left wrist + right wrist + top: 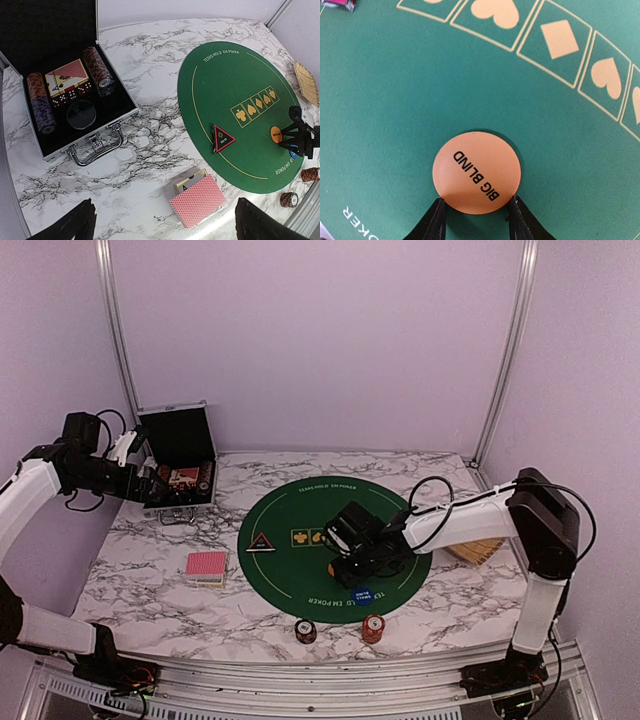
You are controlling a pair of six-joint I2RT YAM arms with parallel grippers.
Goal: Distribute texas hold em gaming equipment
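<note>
Right hand point(476, 223) was down on the mat point(395, 100), and I had its two fingers point(436, 224) standing either side of the orange button point(476, 172), right at the near part of its rim. It was about half open, no wider. The fingers looked to be touching the edge, but whether they had real hold of it I could not tell. The button lay flat on the green, "BIG BLIND" face up, just short of the row of suit boxes. In the top view the blue button point(362, 593) sat close by on the side nearer the arms, so there wasn't much room. The marker point(261, 544) was over at the mat's left edge, well apart.

My read: this was the big-blind step, the grasp on that disc. It's thin and flat. So the next move called for fingertips low on the felt, a firm pinch across the rim, then a clean lift without nudging the blue one.

Left hand point(150, 482) hung spread wide with nothing in it, up by the case point(125, 114), which stood open and part filled. The cards point(207, 566) lay on the surface point(130, 585) left of the mat, with two stacks of chips point(306, 631) at the near edge. All of that looked yet to be shared out.
</note>
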